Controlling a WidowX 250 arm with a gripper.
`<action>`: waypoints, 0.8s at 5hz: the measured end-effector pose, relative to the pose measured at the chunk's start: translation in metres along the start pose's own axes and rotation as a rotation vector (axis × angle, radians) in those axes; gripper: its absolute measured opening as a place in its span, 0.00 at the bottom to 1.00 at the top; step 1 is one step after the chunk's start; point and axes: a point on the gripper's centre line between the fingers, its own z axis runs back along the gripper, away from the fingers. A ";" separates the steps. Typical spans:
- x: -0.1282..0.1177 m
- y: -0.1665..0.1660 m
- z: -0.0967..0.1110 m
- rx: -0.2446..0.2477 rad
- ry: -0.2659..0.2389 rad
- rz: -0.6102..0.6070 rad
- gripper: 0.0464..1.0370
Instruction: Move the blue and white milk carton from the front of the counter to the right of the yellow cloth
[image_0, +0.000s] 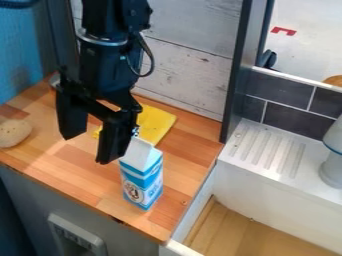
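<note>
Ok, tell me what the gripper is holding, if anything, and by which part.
Nothing is held: the gripper is open and empty, with the blue-and-white carton outside its fingers.

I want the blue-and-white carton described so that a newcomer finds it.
On the brown wooden counter beside the white ridged sink, look toward the near corner. There stands a slim blue-and-white carton with a slanted white top. Its upright box shape differs from the flat yellow piece behind it.

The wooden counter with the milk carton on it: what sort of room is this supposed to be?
Probably a toy or mock kitchen: a wooden counter holds a blue-and-white carton, beside a white ridged draining surface with dark tiles behind it.
</note>
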 end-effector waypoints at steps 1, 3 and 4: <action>0.000 -0.001 -0.003 -0.002 0.015 -0.001 0.96; 0.037 -0.003 0.002 -0.026 -0.129 0.002 0.96; 0.052 -0.001 -0.003 -0.070 -0.186 0.031 0.96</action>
